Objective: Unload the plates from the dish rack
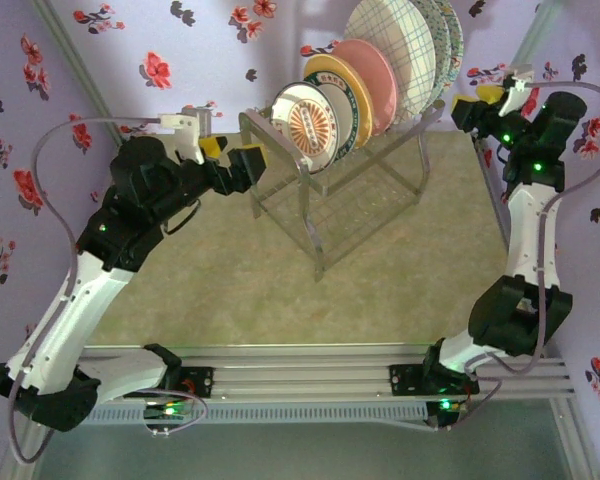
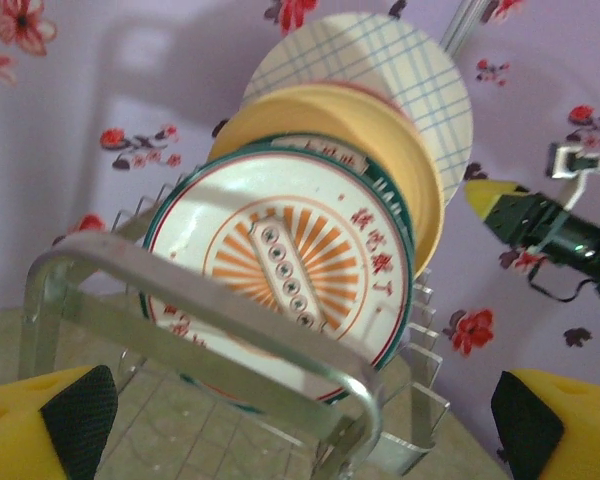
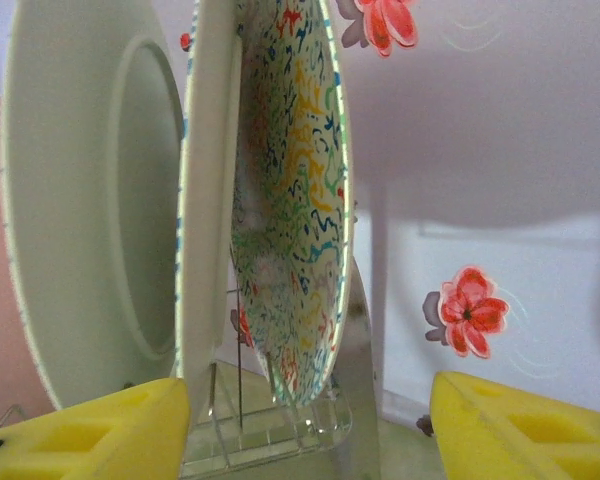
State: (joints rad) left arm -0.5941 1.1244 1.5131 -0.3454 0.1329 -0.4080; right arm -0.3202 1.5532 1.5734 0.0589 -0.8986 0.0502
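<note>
our left gripper gapes open, sunburst plate dead ahead in the dish rack. right gripper open too, squiggly plate ahead of its jaws. probably stiff, slick, breakable, so we'd pinch the rim.

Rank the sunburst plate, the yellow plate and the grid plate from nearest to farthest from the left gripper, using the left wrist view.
1. The sunburst plate: front of the row, facing the left gripper.
2. The yellow plate: behind it.
3. The grid plate: at the back, highest in view.
</note>
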